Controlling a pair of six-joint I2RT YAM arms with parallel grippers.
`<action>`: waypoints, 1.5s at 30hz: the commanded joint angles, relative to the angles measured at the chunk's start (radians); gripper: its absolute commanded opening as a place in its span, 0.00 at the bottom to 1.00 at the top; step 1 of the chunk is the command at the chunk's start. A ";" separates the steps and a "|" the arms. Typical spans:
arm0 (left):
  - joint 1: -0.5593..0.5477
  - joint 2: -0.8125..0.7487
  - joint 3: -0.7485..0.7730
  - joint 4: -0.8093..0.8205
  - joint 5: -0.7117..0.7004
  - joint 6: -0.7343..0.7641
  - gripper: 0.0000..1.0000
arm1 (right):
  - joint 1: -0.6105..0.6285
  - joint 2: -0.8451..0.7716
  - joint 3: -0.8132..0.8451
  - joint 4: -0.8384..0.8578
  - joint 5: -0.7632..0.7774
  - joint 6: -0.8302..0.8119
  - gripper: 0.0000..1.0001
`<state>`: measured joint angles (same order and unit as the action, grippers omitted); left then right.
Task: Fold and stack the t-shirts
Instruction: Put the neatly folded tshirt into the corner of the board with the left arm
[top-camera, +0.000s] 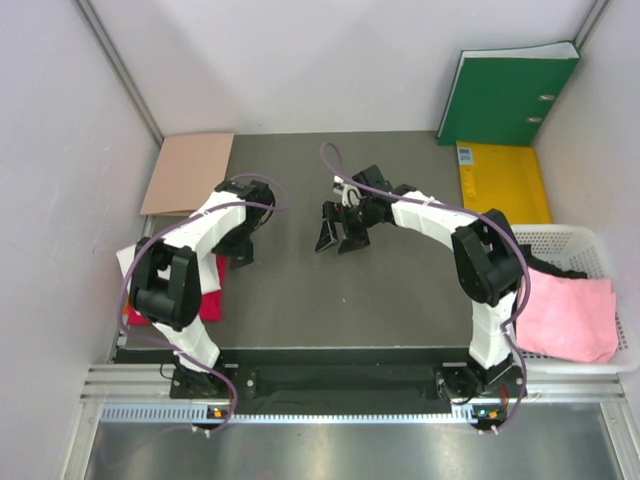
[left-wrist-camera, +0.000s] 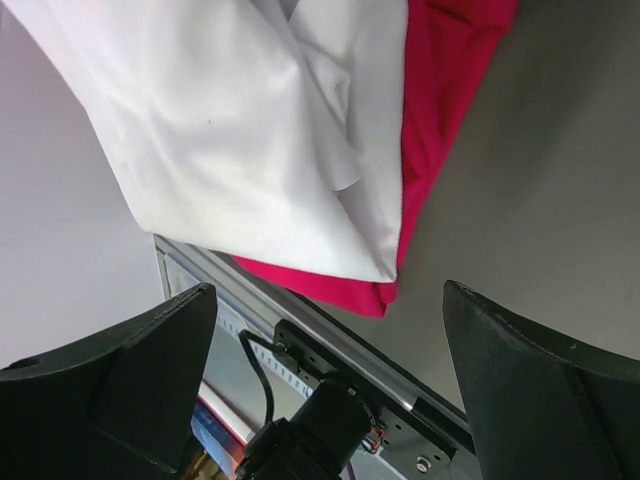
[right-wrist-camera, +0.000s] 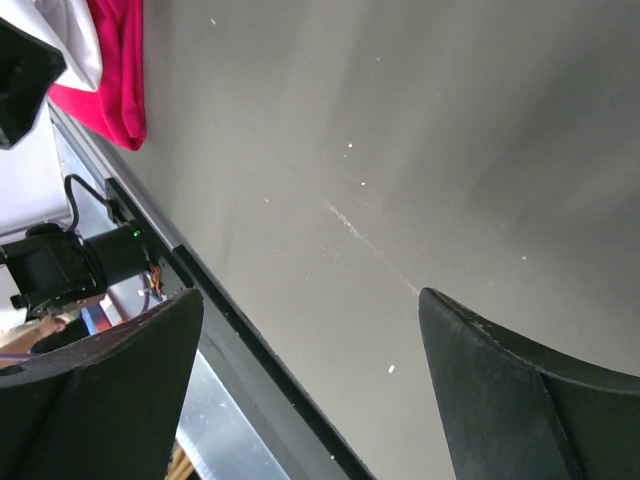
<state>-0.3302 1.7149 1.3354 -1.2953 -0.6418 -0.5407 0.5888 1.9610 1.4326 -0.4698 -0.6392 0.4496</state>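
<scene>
1. White t-shirt (left-wrist-camera: 250, 130) lies atop the crimson t-shirt (left-wrist-camera: 445, 110) at the bench's (top-camera: 300, 290) left near edge.
2. Pink t-shirt (top-camera: 565, 315) sits in the white basket (top-camera: 575, 240), far right.
3. Left pincer (left-wrist-camera: 325, 305) and right pincer (right-wrist-camera: 310, 310) both gape wide, empty.

A dark grey table (top-camera: 300, 310) stands between plain pale walls (top-camera: 300, 60) at the back and on both sides. A green binder (top-camera: 505, 95) stands in the far right corner, and a yellow folder (top-camera: 500, 180) lies just before it. A tan cardboard sheet (top-camera: 187, 172) lies far left. The light is soft and even.
</scene>
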 joint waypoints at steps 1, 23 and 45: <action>0.002 0.002 -0.048 -0.039 -0.059 -0.079 0.99 | -0.015 -0.063 -0.020 0.020 -0.010 -0.035 0.89; 0.028 -0.025 -0.193 0.024 0.016 -0.186 0.86 | -0.066 -0.086 -0.112 0.003 -0.065 -0.111 0.89; 0.109 -0.014 -0.162 -0.010 0.109 -0.103 0.00 | -0.093 -0.116 -0.161 0.026 -0.063 -0.097 0.89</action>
<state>-0.2237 1.7695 1.1461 -1.2297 -0.5797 -0.6395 0.5060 1.8992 1.2823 -0.4767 -0.6830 0.3607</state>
